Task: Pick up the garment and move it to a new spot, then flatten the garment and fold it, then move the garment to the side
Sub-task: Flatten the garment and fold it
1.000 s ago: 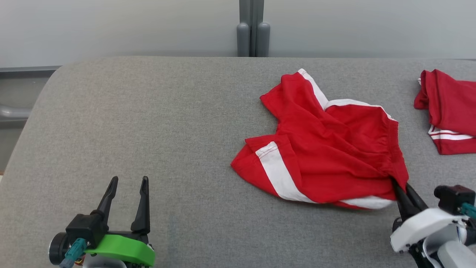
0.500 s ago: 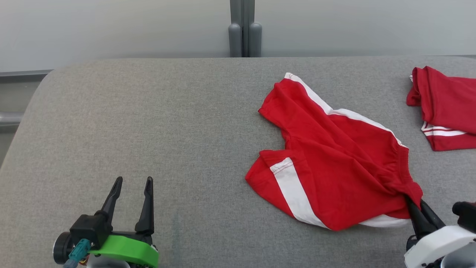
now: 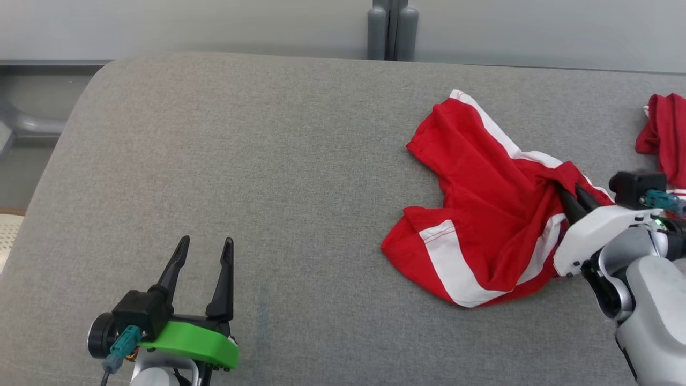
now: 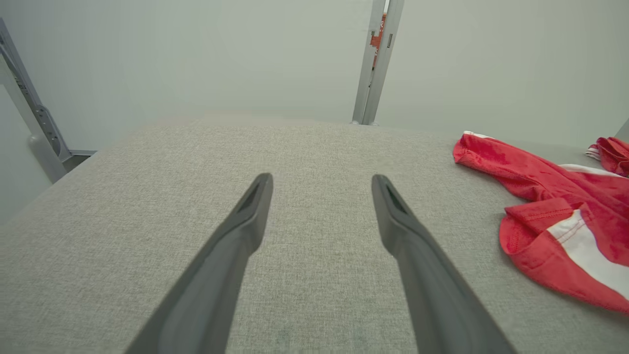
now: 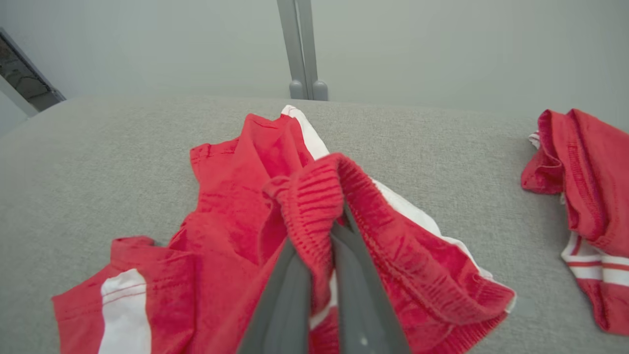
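While their ribbed waistband [image 5: 314, 196] is bunched and pinched between the pressed-together fingers [image 5: 290, 305] of the right gripper [image 3: 569, 193], the red shorts [image 3: 482, 214] with white side stripes [image 3: 455, 262] lie rumpled on the right half of the desk [image 3: 268, 161], about midway between its near and far edges. The gripped part is raised off the surface; both legs trail on it, one toward the far edge and one toward the near edge.

Likely trouble from here: the hold takes in only a small fold of elastic, so the cloth could slip free under its own weight during a lift. Hanging from one point, the shorts would probably twist and land in a heap, making the flattening harder. A second red garment [image 3: 664, 134] lies close by at the desk's right edge, and a swing that way could snag or drag it.

Over the near left part of the desk, well apart from the shorts, the left gripper [image 3: 207, 241] hovers with its fingers [image 4: 231, 255] spread wide and nothing between them.

Grey woven fabric covers the desk, which has a rounded far left corner. Behind it stand a plain pale wall [image 3: 214, 21] and a grey metal post [image 3: 392, 29].
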{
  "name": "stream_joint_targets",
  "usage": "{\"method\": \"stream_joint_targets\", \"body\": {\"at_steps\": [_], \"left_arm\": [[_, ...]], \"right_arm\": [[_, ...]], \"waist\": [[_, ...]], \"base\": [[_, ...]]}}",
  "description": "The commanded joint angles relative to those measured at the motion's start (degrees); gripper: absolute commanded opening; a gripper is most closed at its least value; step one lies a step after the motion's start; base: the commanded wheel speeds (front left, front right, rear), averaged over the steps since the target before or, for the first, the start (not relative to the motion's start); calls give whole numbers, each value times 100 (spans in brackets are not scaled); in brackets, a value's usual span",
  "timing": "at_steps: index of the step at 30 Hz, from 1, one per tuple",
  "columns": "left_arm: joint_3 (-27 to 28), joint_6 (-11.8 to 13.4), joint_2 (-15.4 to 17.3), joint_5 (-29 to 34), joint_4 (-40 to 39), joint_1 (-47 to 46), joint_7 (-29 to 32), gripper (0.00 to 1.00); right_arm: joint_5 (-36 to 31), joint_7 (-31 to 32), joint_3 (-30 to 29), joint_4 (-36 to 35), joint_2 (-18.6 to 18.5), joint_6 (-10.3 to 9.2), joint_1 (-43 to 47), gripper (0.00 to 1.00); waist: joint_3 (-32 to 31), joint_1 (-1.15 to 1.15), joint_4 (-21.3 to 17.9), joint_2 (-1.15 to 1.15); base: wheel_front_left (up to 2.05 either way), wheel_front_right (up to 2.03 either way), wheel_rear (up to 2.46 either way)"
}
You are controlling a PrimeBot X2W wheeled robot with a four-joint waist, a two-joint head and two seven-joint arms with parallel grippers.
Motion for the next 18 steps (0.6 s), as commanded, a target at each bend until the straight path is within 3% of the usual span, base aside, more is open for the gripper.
{"method": "stream_joint_targets", "body": {"at_steps": [1,8,9,11,12,18], "left_arm": [[-21,-14,-6,-63,13,-115,2,100],[-99,-10,-41,-100,45,-246,2,100],[-96,-10,-43,-87,46,-255,2,100],[-96,-10,-48,-77,56,-272,2,100],[-94,-10,-49,-74,66,-281,2,100],[-33,-10,-12,-34,84,-224,2,100]], "right_arm": [[-47,-96,49,280,11,-7,-233,0],[-93,-380,267,2073,184,-6,-1191,0],[-80,-399,290,2279,214,-6,-1262,17],[-61,-474,384,2657,273,-6,-1402,62],[-62,-555,450,2819,296,-6,-1472,100],[113,-1170,866,3079,325,-7,-1627,100]], "waist": [[165,0,167,0],[319,0,303,0],[327,0,303,0],[335,0,297,0],[331,0,287,0],[195,0,128,0]], "base": [[0,0,0],[0,0,0],[0,0,0],[0,0,0],[0,0,0],[0,0,0]]}}
